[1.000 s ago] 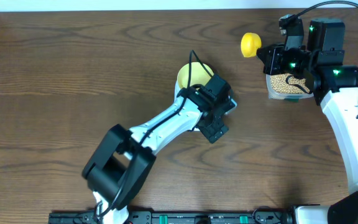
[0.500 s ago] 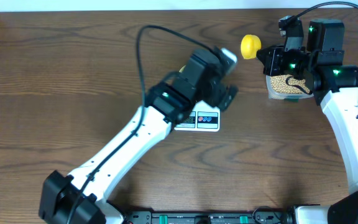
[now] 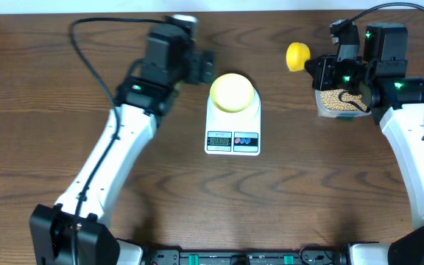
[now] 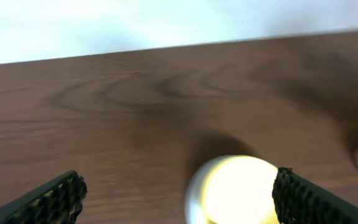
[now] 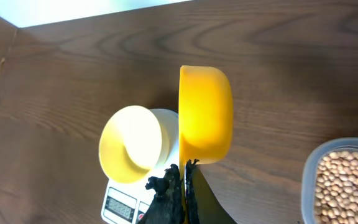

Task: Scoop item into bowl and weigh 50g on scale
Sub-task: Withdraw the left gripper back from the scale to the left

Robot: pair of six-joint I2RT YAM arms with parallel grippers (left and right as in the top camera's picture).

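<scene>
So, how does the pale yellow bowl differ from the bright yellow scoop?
The small round pale yellow bowl is lighter in colour; the bright yellow plastic scoop is deeper yellow. The bowl sits on the white digital scale; the scoop is held by the shut right tool. Both are round and yellow.

Scale (image 3: pixel 232 126) display digits — too small to read.

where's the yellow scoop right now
Overhead, the yellow scoop is toward the table's far right, held in the right gripper, just left of the tub of beans and right of the bowl on the scale.
</scene>
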